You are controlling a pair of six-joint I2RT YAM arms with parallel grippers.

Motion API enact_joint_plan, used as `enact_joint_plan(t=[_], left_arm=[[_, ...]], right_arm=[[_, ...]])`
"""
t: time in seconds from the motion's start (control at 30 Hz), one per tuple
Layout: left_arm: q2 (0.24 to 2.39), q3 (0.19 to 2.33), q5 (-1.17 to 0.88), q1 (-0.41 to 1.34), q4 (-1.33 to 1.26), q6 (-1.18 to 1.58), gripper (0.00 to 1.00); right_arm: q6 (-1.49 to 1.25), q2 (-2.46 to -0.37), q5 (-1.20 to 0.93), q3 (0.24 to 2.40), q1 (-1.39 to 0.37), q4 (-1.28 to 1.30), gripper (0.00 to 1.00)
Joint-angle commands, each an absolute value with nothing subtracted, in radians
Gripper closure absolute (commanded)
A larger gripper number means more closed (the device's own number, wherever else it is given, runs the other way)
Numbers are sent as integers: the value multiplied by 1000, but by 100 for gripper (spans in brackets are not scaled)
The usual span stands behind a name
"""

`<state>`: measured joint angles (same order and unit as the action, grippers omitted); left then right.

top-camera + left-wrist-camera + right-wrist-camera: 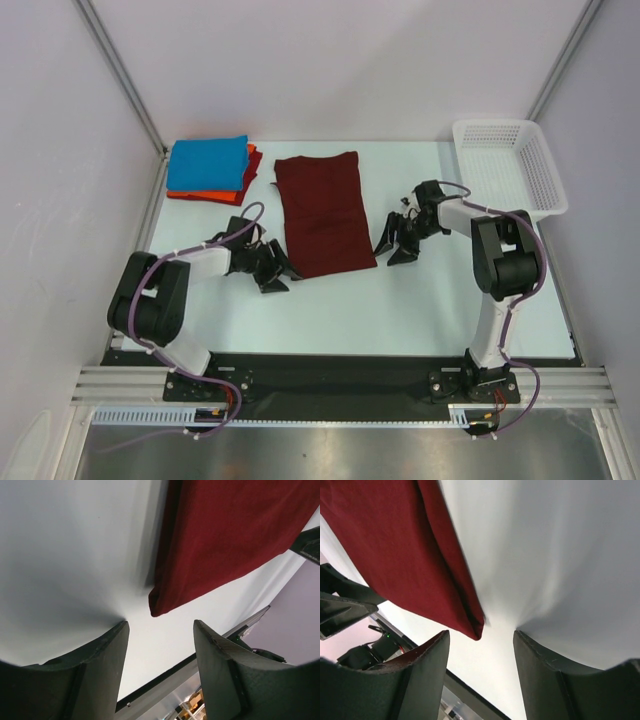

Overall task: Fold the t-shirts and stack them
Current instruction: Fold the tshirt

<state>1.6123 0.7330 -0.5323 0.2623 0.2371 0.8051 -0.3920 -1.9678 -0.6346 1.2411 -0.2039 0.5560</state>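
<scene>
Plainly spread and empty, left claw (273,274) and right claw (396,246) flank the maroon t-shirt (320,215), touching nothing.

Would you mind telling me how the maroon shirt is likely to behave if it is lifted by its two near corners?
The maroon shirt will probably go limp and sag between the corners, as it lies flat like thin cloth. Its folded layers may peel apart; a doubled edge shows at the side. Pushed across the table, it would likely bunch up.
</scene>
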Motion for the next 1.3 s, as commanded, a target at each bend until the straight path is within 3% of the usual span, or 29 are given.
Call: enact_joint_plan(t=[0.0,0.47,0.73,0.9,1.0,1.27], left_arm=[[1652,727,-443,259,221,810,39],[1738,785,-390,252,186,816,53],[1743,773,-425,253,178,798,79],[1727,782,-400,255,225,749,97],[1717,782,-393,255,245,726,100],[1467,675,-336,327,347,699,100]], right_arm=[[-393,-1974,-667,1233,-228,537,41],[-449,-2039,-696,1219,-256,448,51],[-448,-2054,-684,1221,-256,448,55],[-460,-2057,-680,1204,-253,422,74],[-465,-2042,-677,1204,-261,440,97],[-465,-1798,-623,1059,-356,532,100]])
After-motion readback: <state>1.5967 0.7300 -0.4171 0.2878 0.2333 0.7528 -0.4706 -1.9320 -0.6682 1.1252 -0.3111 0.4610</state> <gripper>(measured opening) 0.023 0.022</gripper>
